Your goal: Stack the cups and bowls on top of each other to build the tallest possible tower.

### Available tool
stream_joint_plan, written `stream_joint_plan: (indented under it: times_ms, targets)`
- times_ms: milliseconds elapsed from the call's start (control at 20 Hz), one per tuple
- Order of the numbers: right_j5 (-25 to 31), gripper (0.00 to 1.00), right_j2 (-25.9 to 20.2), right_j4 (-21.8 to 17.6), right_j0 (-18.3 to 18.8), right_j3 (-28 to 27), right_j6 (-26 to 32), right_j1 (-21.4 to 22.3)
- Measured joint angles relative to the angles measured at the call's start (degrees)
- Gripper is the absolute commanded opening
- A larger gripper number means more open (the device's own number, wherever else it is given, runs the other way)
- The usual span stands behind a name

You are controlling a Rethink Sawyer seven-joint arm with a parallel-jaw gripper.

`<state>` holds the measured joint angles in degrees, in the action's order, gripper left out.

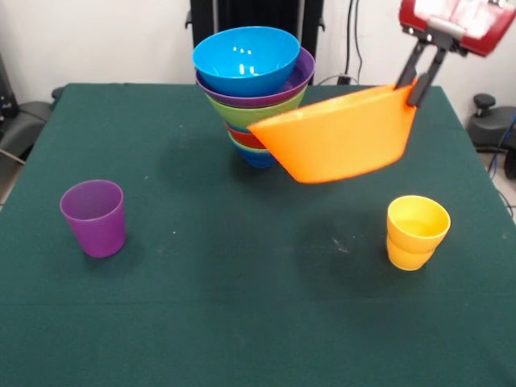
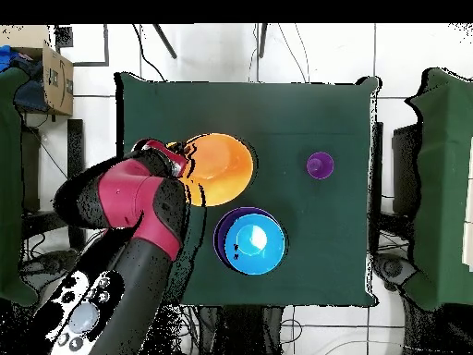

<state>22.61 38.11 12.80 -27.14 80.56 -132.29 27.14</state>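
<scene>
Two plastic cups on the dark green cloth surface (image 1: pixel 242 314): translucent purple tumbler (image 1: pixel 94 218) at the front view's left, stepped yellow tumbler (image 1: pixel 416 232) at its right, well apart. Eight bowls visible: seven nested in the leaning tower (image 1: pixel 252 93) w/ a large blue bowl (image 1: pixel 245 59) on top, plus one large orange bowl (image 1: pixel 339 135) tilted, off the surface, just beside the tower. Black fingers (image 1: pixel 425 79) pinch its rim.
</scene>
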Motion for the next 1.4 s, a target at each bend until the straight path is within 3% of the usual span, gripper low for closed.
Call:
stream_joint_plan:
  times_ms: [750, 1400]
  targets:
    - [17.51, 0.0, 0.03, -0.99, 6.48, -5.19, 0.0, 7.58]
    - [23.36, 0.0, -0.08, -4.23, 8.24, -7.13, 0.0, 12.36]
